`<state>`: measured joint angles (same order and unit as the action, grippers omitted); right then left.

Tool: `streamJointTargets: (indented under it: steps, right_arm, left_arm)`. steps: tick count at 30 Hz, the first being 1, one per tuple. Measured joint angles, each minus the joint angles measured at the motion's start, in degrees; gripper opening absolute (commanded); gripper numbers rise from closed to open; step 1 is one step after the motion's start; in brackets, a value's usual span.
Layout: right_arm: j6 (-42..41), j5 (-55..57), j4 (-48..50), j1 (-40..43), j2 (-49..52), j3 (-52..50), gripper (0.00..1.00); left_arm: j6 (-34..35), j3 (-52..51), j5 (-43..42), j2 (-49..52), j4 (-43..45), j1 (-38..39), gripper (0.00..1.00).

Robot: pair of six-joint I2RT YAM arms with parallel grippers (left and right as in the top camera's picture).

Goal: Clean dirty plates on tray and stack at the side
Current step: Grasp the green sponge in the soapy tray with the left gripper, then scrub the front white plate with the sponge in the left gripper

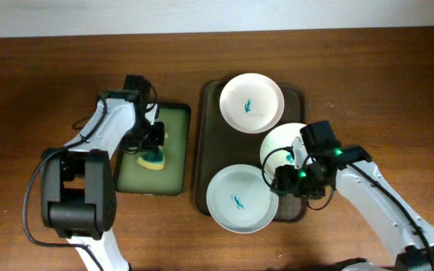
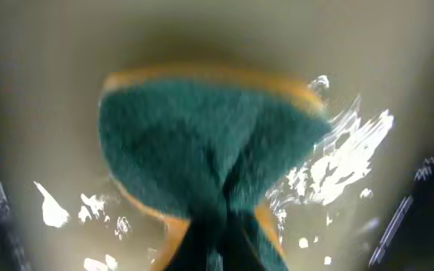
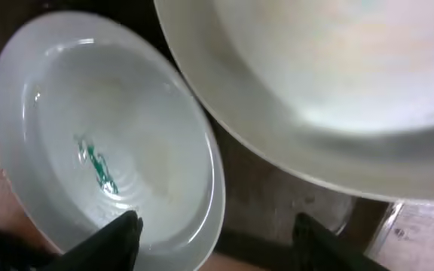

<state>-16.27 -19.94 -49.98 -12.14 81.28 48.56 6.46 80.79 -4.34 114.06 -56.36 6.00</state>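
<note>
We hold the green-yellow sponge (image 2: 202, 143) clenched in the left gripper (image 1: 151, 141) in the wet pale-green basin (image 1: 175, 128), likely to soak it; the right gripper (image 3: 217, 229), jaws spread, straddles the rim of the green-smeared white plate (image 1: 239, 197) on the brown tray (image 1: 209, 98).

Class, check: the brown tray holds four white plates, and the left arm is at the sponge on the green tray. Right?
No: the overhead view shows three white plates on the brown tray. The left arm is at the sponge on the green tray.

The right gripper (image 1: 280, 178) hides part of the middle plate (image 1: 280, 138); the sponge (image 2: 202, 143) is blurred.
</note>
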Motion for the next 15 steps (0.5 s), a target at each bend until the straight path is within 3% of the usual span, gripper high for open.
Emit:
streamJointTargets:
  steps: [1, 3, 6, 10, 15]
  right_arm:
    - [1.27, 0.04, -0.48, 1.38, 0.07, 2.01, 0.52]
    - [2.64, 0.11, -2.51, 2.91, 0.13, 4.09, 0.48]
    - [4.48, -0.35, -2.25, -3.69, 5.64, 1.90, 0.39]
    - [3.48, -0.55, 0.74, -6.71, 15.04, 1.33, 0.04]
    - [2.60, 0.42, 10.05, -6.71, 15.65, 2.84, 0.04]
  left_arm:
    - [-0.46, 4.94, 0.35, 0.57, -5.31, 0.31, 0.00]
    - [-1.11, 15.76, 0.26, 0.81, -9.57, 2.36, 0.00]
    - [-1.33, 18.75, -4.48, 0.81, -12.72, 4.83, 0.00]
    - [-1.84, 18.73, -5.33, -2.80, -16.59, 4.70, 0.00]
    - [-2.43, 18.97, -7.93, -13.68, -19.19, 4.70, 0.00]
